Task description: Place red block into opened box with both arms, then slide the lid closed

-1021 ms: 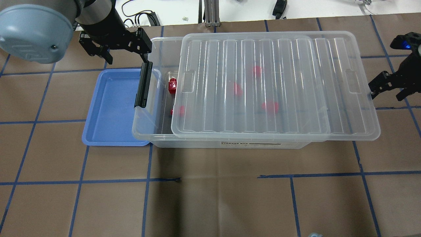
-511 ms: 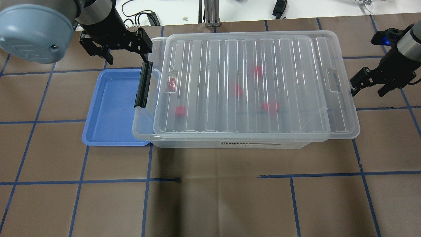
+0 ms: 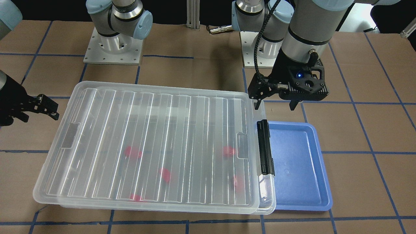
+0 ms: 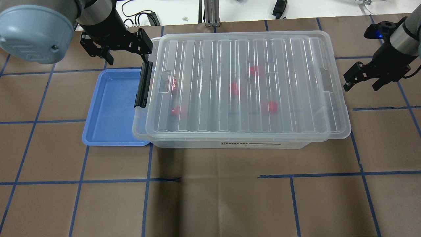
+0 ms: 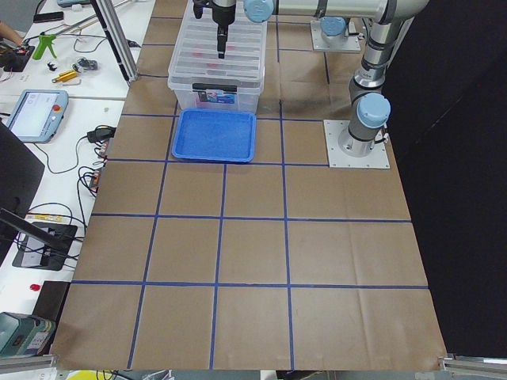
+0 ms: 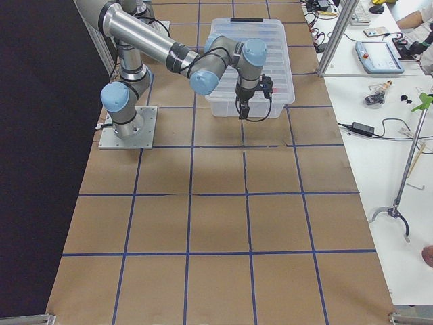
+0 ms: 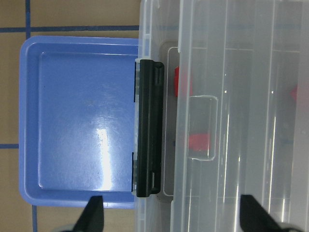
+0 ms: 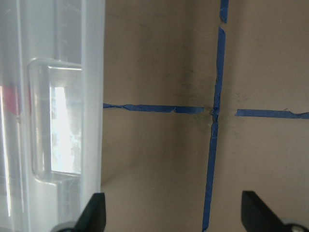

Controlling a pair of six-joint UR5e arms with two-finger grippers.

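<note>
The clear ribbed lid [image 4: 283, 98] lies over nearly the whole box [image 4: 230, 144], leaving a narrow strip of rim bare by the black latch [image 4: 143, 85]. Several red blocks show blurred through the lid on the box floor. My right gripper [image 4: 361, 86] is open and empty, right at the lid's right short end near its tab [image 8: 53, 121]; I cannot tell if it touches. My left gripper [image 4: 126, 56] hangs open and empty over the box's far-left corner, above the latch [image 7: 148, 125].
An empty blue tray [image 4: 111, 105] sits against the box's latch end, partly under its rim. Brown paper with a blue tape grid covers the table. Both arm bases [image 3: 112, 48] stand behind the box. A bench with tools and cables lines one long side of the table.
The lid has slid left over the box, covering the gap where two red blocks showed. My right gripper moved left along with the lid's right end. The left arm stayed put.
</note>
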